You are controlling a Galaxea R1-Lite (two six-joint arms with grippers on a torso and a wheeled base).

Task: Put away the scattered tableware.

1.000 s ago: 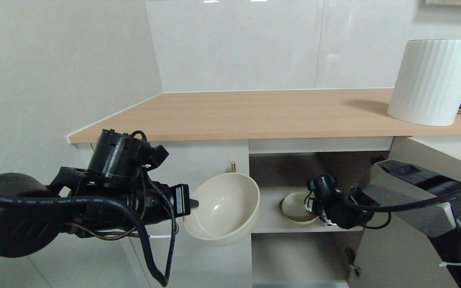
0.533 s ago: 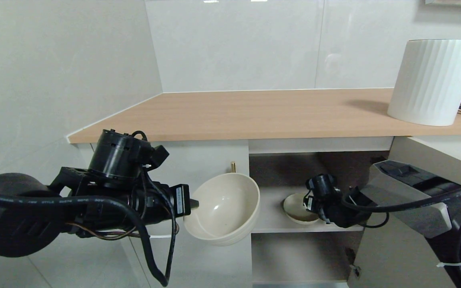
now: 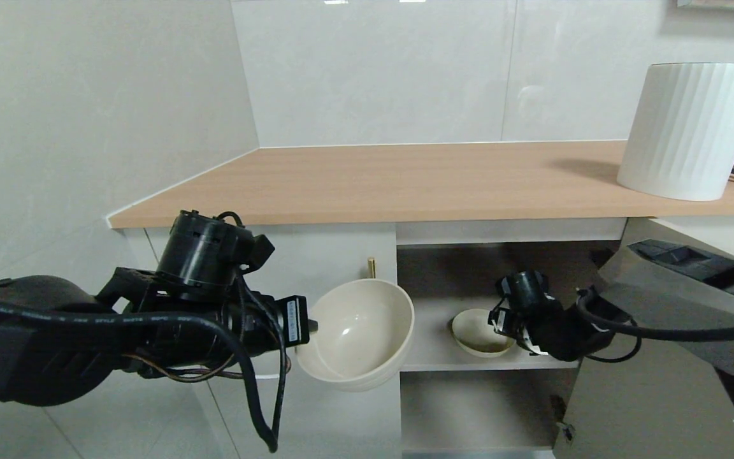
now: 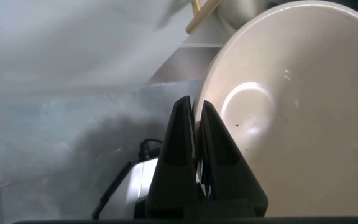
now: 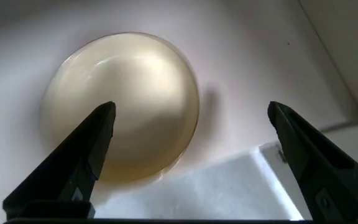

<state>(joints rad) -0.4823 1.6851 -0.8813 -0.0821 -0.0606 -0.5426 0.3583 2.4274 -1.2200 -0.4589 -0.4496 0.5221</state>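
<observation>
My left gripper (image 3: 311, 326) is shut on the rim of a large cream bowl (image 3: 357, 333), held tilted in the air in front of the closed left cabinet door. In the left wrist view the fingers (image 4: 194, 115) pinch the bowl's (image 4: 297, 106) edge. A small cream dish (image 3: 478, 331) rests on the upper shelf (image 3: 434, 347) inside the open cabinet. My right gripper (image 3: 501, 320) hovers just right of that dish, open. In the right wrist view its gripper (image 5: 191, 124) has wide-spread fingers with the dish (image 5: 123, 106) lying free between and beyond them.
A wooden countertop (image 3: 418, 178) runs above the cabinet, with a tall white ribbed container (image 3: 689, 127) at the right. A brass bar handle (image 3: 371, 266) sticks out of the left door. The open right cabinet door (image 3: 654, 382) stands beside my right arm. A lower shelf (image 3: 475, 414) lies beneath.
My right gripper has pulled back to the right, away from the small dish left on the shelf. My left arm shifted slightly right and down with the large bowl.
</observation>
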